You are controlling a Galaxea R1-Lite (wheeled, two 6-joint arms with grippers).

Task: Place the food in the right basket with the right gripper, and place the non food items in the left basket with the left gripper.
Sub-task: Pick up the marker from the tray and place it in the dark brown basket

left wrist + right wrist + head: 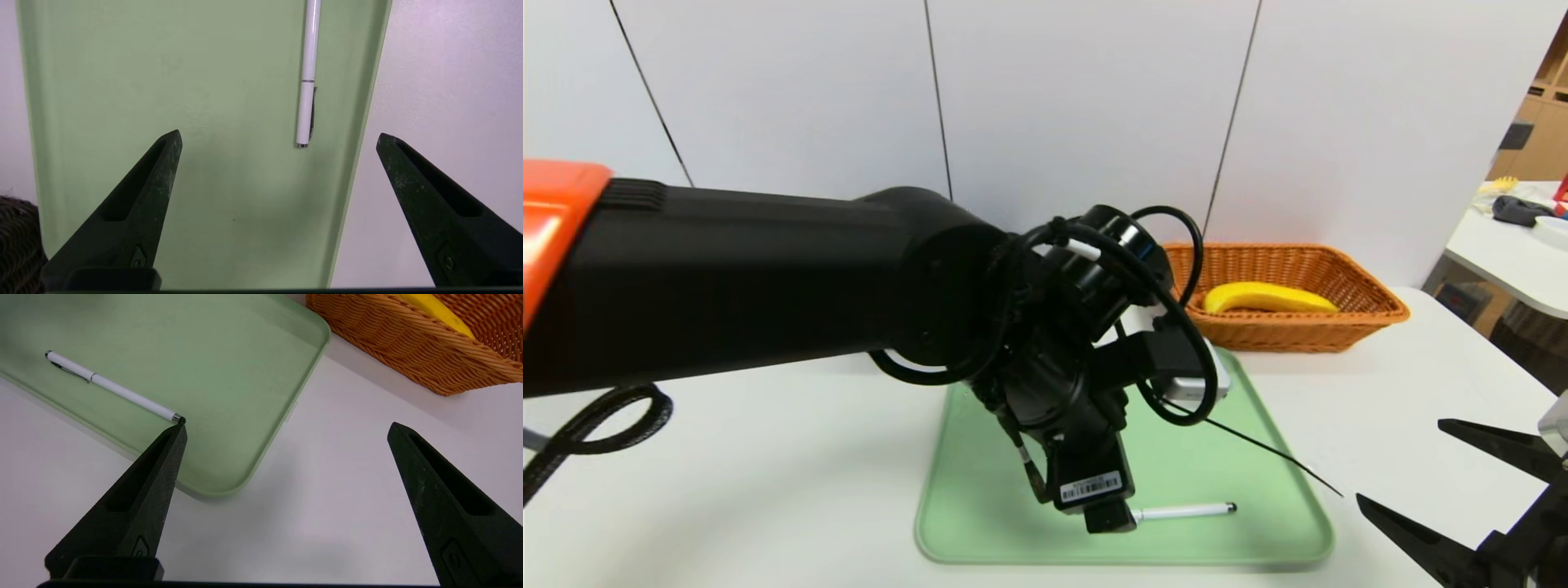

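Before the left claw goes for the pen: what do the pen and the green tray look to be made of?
Pen: smooth glossy white barrel, probably lacquered metal or hard plastic, with a silvery, metal-looking clip and ring. It would likely be slippery.
Green tray: matte pale green with a rounded raised rim, looks like moulded plastic or silicone; which one is unclear.

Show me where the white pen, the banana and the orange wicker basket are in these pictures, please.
white pen (307, 81): left wrist view, on the barrel close to its middle joint.
banana (1270, 299): head view, on the middle of its yellow skin.
orange wicker basket (1290, 333): head view, on its near woven wall.
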